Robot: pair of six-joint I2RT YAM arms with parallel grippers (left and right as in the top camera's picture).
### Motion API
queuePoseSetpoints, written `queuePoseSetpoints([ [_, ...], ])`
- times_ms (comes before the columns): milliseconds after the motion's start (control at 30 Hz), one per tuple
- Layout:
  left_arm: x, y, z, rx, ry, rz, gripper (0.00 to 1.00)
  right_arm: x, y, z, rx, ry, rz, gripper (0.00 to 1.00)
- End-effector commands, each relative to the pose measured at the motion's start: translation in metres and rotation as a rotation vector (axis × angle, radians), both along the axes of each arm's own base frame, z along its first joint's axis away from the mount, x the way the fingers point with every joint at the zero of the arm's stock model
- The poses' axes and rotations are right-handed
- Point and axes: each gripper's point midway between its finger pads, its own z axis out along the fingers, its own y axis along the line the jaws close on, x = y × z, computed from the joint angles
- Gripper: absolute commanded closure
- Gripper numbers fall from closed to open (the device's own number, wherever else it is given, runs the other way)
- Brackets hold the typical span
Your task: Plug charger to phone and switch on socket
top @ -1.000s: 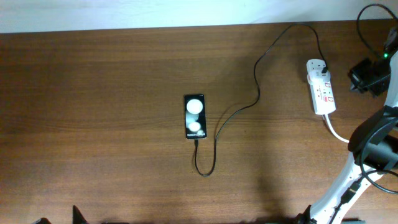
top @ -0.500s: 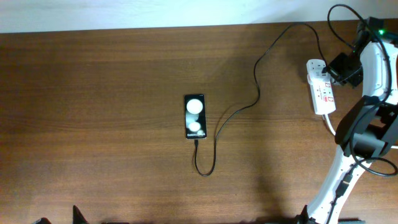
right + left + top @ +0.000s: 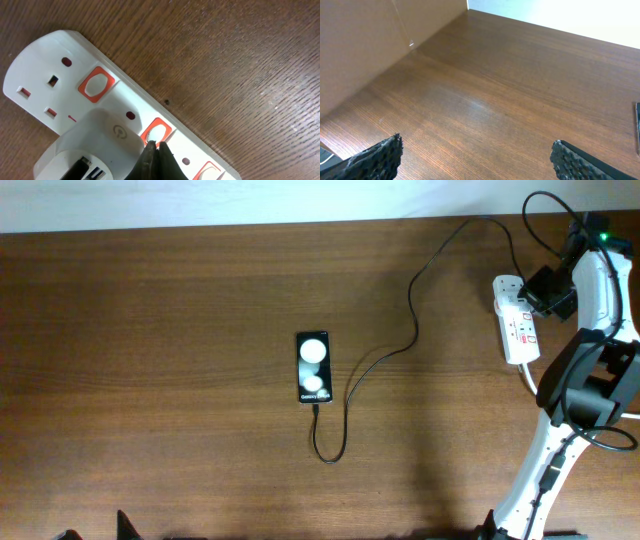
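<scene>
The black phone [image 3: 313,367] lies mid-table with two round white reflections. The thin black charger cable [image 3: 412,310] runs from the phone's near end, loops, and goes up to a plug in the white socket strip [image 3: 516,330] at the right. My right gripper [image 3: 549,292] is over the strip's far end. In the right wrist view its shut fingertips [image 3: 154,146] touch the orange switch [image 3: 156,133] next to the white adapter [image 3: 95,145] plugged into the strip [image 3: 45,70]. My left gripper [image 3: 475,155] is open and empty above bare table.
The strip's thick white cord [image 3: 540,392] trails under the right arm to the right edge. A light wall [image 3: 360,45] borders the table in the left wrist view. The phone's edge [image 3: 637,125] shows at that view's right margin.
My right arm has swung in from the right edge to the socket strip's far end, then shifted slightly. The phone, cable and strip have not moved.
</scene>
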Motion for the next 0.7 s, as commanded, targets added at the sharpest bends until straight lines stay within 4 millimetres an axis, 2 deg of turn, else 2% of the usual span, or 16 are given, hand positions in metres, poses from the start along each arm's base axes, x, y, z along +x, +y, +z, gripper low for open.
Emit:
queuePoseSetpoints([
  [0,-0.002,0.002,0.002,0.012,-0.006,0.011,0.01,0.0,0.008,-0.014,0.017,0.014,0.006,0.96],
  [100,-0.002,0.002,0.002,0.012,-0.006,0.011,0.01,-0.002,0.012,-0.021,0.036,0.019,0.009,0.96],
  [200,-0.002,0.002,0.002,0.012,-0.006,0.011,0.01,0.0,0.026,-0.025,0.048,0.027,0.035,0.96],
  [233,-0.002,0.002,0.002,0.012,-0.006,0.011,0.01,0.0,0.033,-0.033,0.05,0.033,0.047,0.96],
  [267,-0.002,0.002,0.002,0.012,-0.006,0.011,0.01,-0.005,0.041,-0.046,0.059,0.057,0.059,0.96],
  [333,-0.002,0.002,0.002,0.012,-0.006,0.011,0.01,-0.019,0.049,-0.057,0.075,0.109,0.069,0.96],
  [433,-0.002,0.002,0.002,0.012,-0.006,0.011,0.01,-0.039,0.044,-0.048,0.08,0.188,0.099,0.96],
  [500,-0.002,0.002,0.002,0.012,-0.006,0.011,0.01,-0.066,0.015,-0.008,0.019,0.256,-0.017,0.96],
  [533,-0.002,0.002,0.002,0.012,-0.006,0.011,0.01,-0.077,0.004,0.022,-0.003,0.24,-0.042,0.96],
  [567,-0.002,0.002,0.002,0.012,-0.006,0.011,0.01,-0.083,0.0,0.042,-0.01,0.22,-0.056,0.96],
  [600,-0.002,0.002,0.002,0.012,-0.006,0.011,0.01,-0.1,-0.002,0.092,-0.031,0.161,-0.08,0.96],
  [667,-0.002,0.002,0.002,0.012,-0.006,0.011,0.01,-0.131,0.01,0.17,-0.079,0.042,-0.09,0.96],
])
